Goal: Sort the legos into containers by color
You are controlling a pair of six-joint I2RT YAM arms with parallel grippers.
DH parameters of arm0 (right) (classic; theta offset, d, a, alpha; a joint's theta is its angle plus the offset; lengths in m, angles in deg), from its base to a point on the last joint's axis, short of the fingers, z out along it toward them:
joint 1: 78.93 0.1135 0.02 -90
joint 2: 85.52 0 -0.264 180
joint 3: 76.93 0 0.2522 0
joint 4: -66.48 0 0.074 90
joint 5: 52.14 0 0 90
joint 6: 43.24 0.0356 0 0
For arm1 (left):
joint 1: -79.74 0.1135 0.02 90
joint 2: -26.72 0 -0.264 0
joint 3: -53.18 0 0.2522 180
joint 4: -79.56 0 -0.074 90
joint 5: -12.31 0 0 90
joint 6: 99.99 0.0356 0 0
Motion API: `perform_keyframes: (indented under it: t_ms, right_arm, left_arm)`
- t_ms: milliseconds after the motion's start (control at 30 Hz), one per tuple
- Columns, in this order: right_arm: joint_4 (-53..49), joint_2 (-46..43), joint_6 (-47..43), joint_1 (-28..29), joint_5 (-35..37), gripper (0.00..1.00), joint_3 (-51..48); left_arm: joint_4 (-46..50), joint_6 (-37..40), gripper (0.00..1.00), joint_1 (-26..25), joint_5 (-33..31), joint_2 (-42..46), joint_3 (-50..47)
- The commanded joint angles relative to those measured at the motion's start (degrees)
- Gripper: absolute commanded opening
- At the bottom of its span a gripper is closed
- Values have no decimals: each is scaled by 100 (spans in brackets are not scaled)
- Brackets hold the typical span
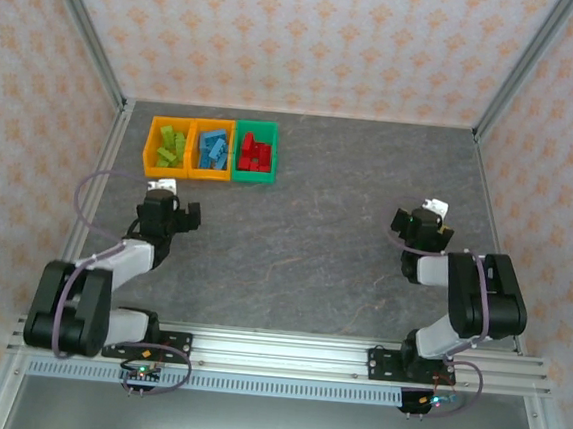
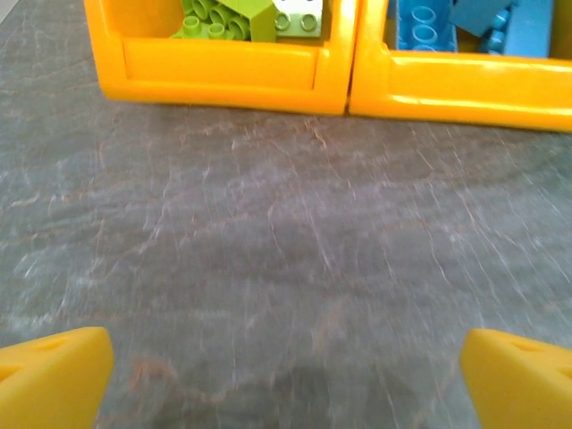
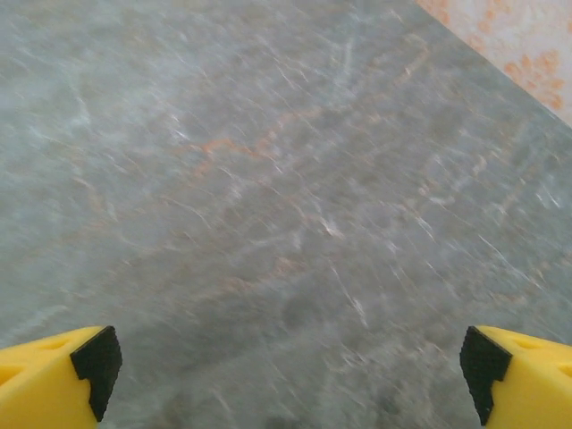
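Three containers stand in a row at the back left of the table. The left orange-yellow bin (image 1: pixel 149 147) holds lime green legos (image 1: pixel 172 144), the middle orange-yellow bin (image 1: pixel 210 176) holds blue legos (image 1: pixel 213 149), and the green bin (image 1: pixel 252 178) holds red legos (image 1: pixel 256 153). My left gripper (image 1: pixel 164 186) hovers just in front of the two orange-yellow bins. It is open, with bare table between its yellow fingers (image 2: pixel 54 380). The left wrist view shows the bin walls (image 2: pixel 219 76) with green legos (image 2: pixel 228 18) and blue legos (image 2: pixel 465 22) above them. My right gripper (image 1: pixel 431 209) is open over bare table at the right, yellow fingers (image 3: pixel 54 380) wide apart.
The grey stone-patterned table (image 1: pixel 315 227) is enclosed by patterned walls (image 1: pixel 312 36) with metal corner posts (image 1: pixel 82 26). The right wall (image 3: pixel 518 36) appears at the corner of the right wrist view. An aluminium rail (image 1: pixel 284 355) carries both arm bases at the near edge.
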Motion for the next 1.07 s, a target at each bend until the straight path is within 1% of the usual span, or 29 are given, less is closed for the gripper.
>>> perform_keyframes:
  t_ms: [0,33,67,100,133,167,200,233,267,300,333,367,400,467,500,533,733,867,1033]
  right_arm:
    - [687,-54,-24,11,-279,99,-1]
    - [291,-166,4,4,-291,99,92]
    - [505,-91,-19,3,-280,99,51]
    - [548,-85,-16,9,-278,99,43]
    - [302,-131,-5,7,-278,99,113]
    - [455,-74,-14,10,-264,99,87]
    - [399,-88,-6,13,-271,99,92]
    - [336,-104,-1,6,-271,99,114]
    - [439,-78,-13,10,-263,99,89]
    - [353,-100,-3,9,-271,99,112]
    - [403,-95,-10,6,-278,99,104]
    - [432,-121,-18,11,-271,99,68]
    - [435,-158,-23,11,-286,99,44]
    - [452,-151,-22,13,-279,99,39]
    - [463,-148,-22,11,-280,99,38]
    - [466,-148,-22,16,-280,99,35]
    - [434,-129,-59,37,-310,99,70]
    - [222,-75,-75,-30,-605,99,204]
    - [400,-139,-99,-33,-622,99,67]
  left_arm:
    - [-1168,208,100,85,63,-794,577]
    - [-1308,377,100,27,244,-1020,712]
    - [-776,481,100,-60,229,-974,892]
    - [-1154,520,100,-115,133,-968,747]
    - [-1283,515,100,-162,-6,-902,597]
    - [-1785,511,100,-194,-74,-872,268]
    - [-2842,524,100,-214,-180,-1150,-111]
    - [-3132,536,100,-240,-309,-1177,-189]
    - [-1980,451,100,-248,-302,-910,125]
    - [-2717,497,100,-235,-307,-1125,-71]
    - [-2769,498,100,-239,-307,-1090,-91]
    - [-2083,452,100,-226,-283,-953,105]
    - [-2657,482,100,-221,-276,-1094,-52]
    - [-2274,466,100,-219,-254,-1003,55]
    - [-2558,490,100,-221,-244,-1049,-32]
    - [-2230,466,100,-221,-209,-980,75]
    - [-2263,497,100,-202,-151,-997,78]
    - [-2257,497,100,-198,-150,-997,78]
    - [-2254,497,100,-198,-150,-997,78]
